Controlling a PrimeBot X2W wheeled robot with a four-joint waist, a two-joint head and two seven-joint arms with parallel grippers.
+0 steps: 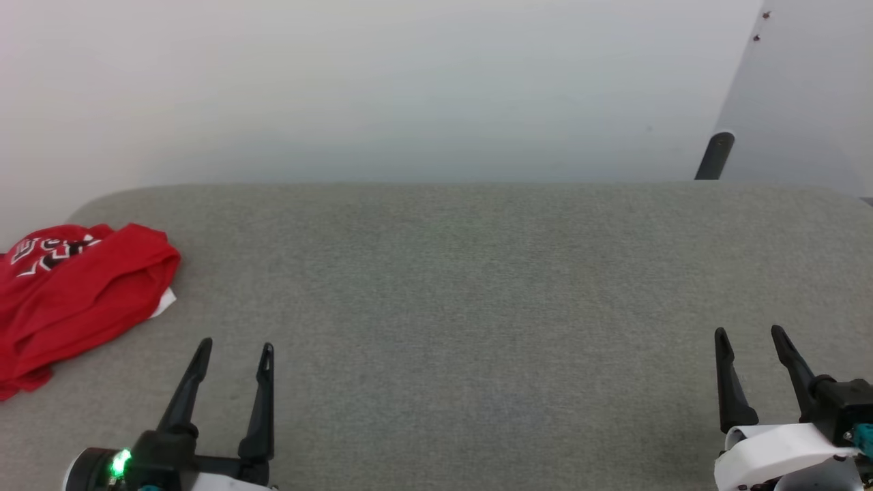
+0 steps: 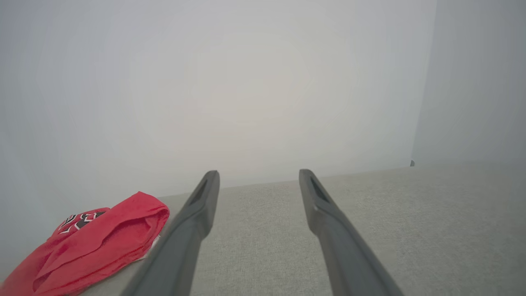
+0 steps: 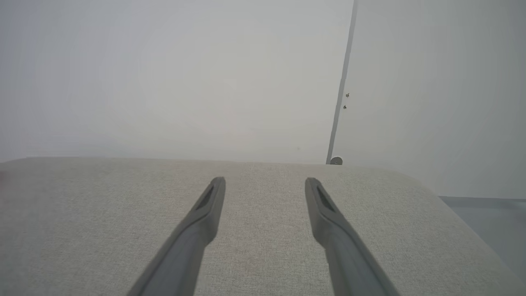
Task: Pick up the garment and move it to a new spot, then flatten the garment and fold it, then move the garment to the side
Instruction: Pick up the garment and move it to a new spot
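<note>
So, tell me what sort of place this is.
Probably an indoor test room set up for folding clothes: a grey fabric-covered table against a bare white wall, with a crumpled red shirt at its left end.

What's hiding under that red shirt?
The red shirt lies crumpled on the grey padded surface. A white bit pokes out beneath its edge. Anything else underneath is covered by the folds.

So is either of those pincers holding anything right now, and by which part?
Nothing is held. The left pincer and right pincer are both open and empty; the shirt lies bunched and untouched off to the left.
</note>
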